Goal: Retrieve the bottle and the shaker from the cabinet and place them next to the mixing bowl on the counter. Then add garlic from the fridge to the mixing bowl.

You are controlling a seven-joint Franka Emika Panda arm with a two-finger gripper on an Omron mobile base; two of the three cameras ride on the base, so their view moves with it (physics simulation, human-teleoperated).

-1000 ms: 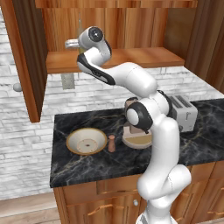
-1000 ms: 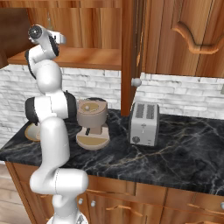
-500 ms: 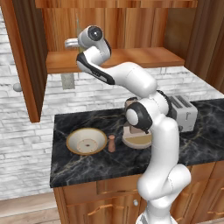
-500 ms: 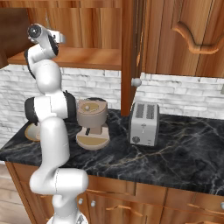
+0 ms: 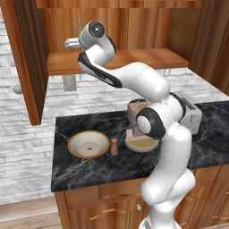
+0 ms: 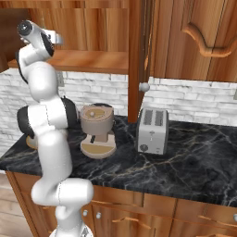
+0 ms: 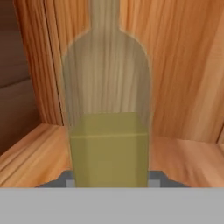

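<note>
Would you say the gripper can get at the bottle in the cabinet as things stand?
Probably yes: the gripper is already shut on the bottle, which stands upright on the cabinet shelf with nothing between them.

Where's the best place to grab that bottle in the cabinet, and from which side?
Grip the bottle low on its wide, straight-sided body, coming in level from the cabinet's open front. It stands upright on the shelf, and the narrow neck offers less hold.
</note>
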